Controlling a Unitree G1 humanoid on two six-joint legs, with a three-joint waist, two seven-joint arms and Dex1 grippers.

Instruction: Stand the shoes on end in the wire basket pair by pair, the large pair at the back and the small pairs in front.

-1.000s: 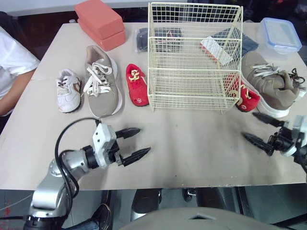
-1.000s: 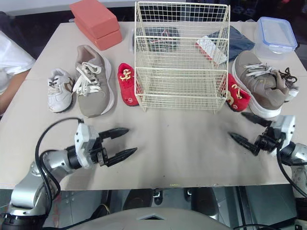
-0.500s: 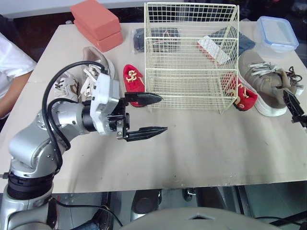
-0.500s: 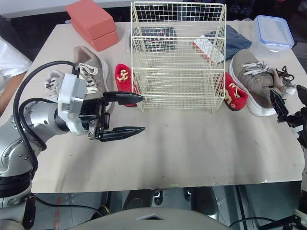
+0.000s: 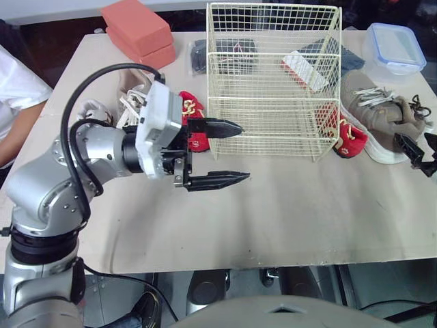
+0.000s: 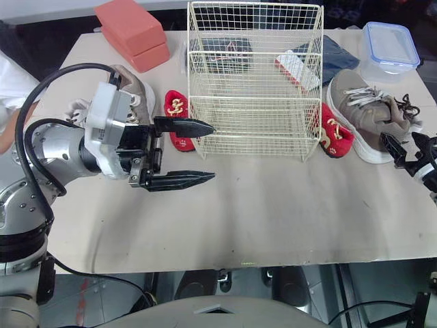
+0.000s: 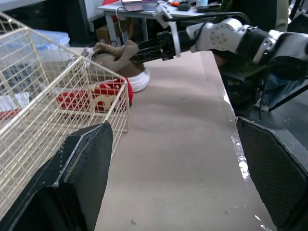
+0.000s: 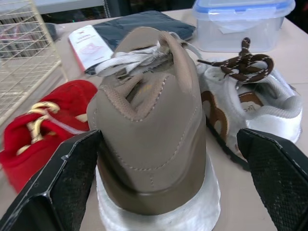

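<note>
Right gripper (image 6: 401,139): fingers apart, either side of the large taupe shoe (image 8: 154,120) heel; contact unclear.
Your left gripper (image 5: 244,152) hovers with fingers wide apart, near the wire basket (image 5: 273,75) front left corner. The taupe shoe lies flat right of the basket, red shoe (image 5: 349,137) between.

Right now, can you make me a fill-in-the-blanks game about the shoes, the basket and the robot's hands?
1. The small shoe beside the wire basket on the robot's right is coloured ___.
2. The open right gripper faces the ___ of the tan shoe.
3. The clear box at the table's back corner has a ___ lid.
4. The left gripper holds nothing, and its fingers are ___.

Missing words: red, heel, blue, open.
</note>
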